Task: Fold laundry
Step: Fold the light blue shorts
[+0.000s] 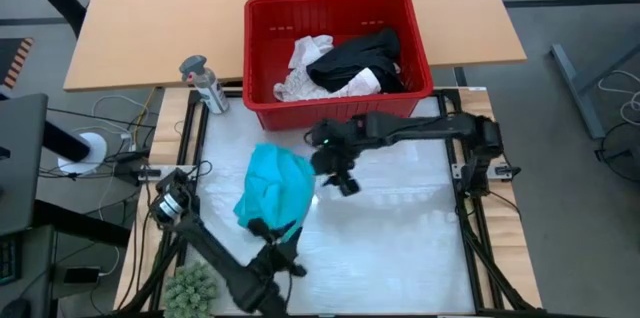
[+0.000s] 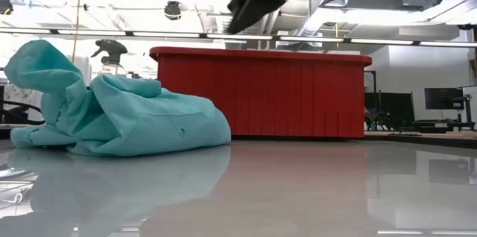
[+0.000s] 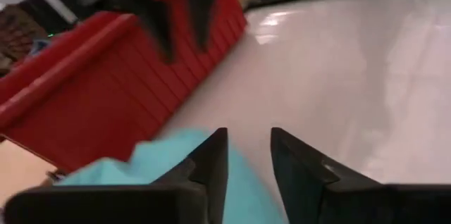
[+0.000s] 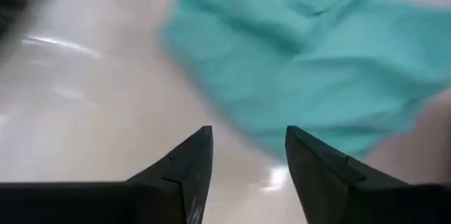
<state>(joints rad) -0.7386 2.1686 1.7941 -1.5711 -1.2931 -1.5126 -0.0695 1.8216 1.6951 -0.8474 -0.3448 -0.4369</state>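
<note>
A crumpled teal cloth garment (image 1: 276,186) lies on the white tabletop (image 1: 400,238) before the red plastic basket (image 1: 262,73); left pincer (image 1: 277,241) at its near edge, right pincer (image 1: 343,180) beside it, both parted, empty

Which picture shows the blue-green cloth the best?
The low view: the whole teal garment lies crumpled on the table, seen side-on. The high view shows it from above, partly hidden by the left arm. The right wrist view shows most of it; the left wrist view shows just an edge.
</note>
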